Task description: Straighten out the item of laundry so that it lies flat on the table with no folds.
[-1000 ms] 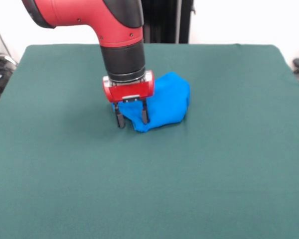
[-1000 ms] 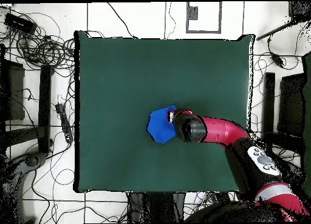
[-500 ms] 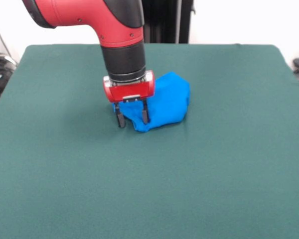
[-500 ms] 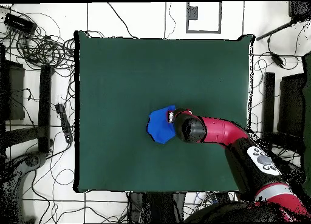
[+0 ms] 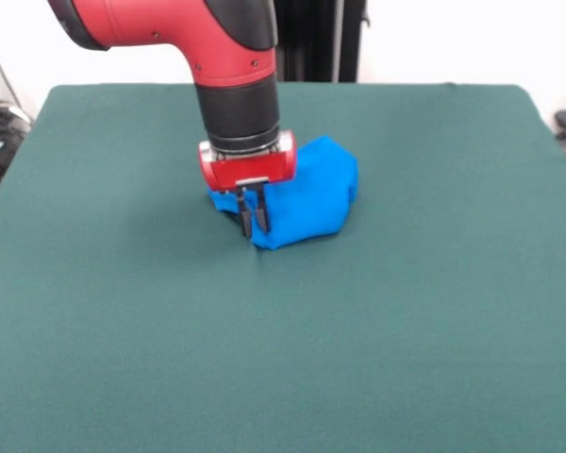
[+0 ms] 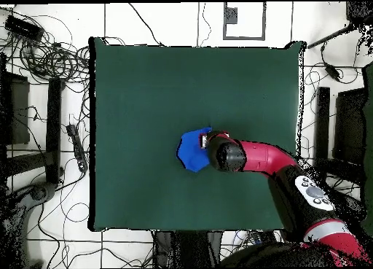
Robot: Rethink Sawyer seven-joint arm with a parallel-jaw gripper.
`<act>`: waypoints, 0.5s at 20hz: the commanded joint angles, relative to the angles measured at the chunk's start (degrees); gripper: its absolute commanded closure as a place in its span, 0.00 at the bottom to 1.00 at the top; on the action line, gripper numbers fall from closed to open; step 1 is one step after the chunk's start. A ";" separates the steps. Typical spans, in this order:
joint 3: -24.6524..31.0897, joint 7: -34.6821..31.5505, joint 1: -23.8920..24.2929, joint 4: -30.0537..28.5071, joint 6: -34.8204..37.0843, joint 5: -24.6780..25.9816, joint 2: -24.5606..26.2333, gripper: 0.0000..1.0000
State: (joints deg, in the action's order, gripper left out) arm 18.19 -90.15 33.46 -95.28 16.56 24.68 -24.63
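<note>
The item of laundry (image 5: 313, 192) is a bright blue crumpled heap near the middle of the dark green table (image 5: 415, 321); no print shows. My gripper (image 5: 253, 221) points straight down at the heap's near left edge. Its two dark fingers are shut together, pinching a fold of the blue cloth low against the table. From above, the item of laundry (image 6: 191, 149) shows as a small blue patch on the table (image 6: 146, 84), and the red arm (image 6: 255, 157) covers its right side and hides the fingers.
Green cloth stretches wide on every side of the heap. Off the table's edges, the overhead view shows cables (image 6: 51, 55) and dark stands (image 6: 55, 127) on a white tiled floor.
The fingers stood apart over the shirt's near left edge; they have since closed together on the cloth. The gripper has shifted slightly right, and the heap has kept its shape.
</note>
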 commanded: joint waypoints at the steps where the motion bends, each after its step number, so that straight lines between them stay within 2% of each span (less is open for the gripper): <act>1: 5.27 -4.72 -5.70 -7.46 4.62 -1.20 3.30 1.00; 10: 5.61 -4.72 -5.51 -7.35 3.84 -1.41 3.68 1.00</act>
State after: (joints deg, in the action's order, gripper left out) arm 17.91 -90.15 33.11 -95.28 16.56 24.68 -24.79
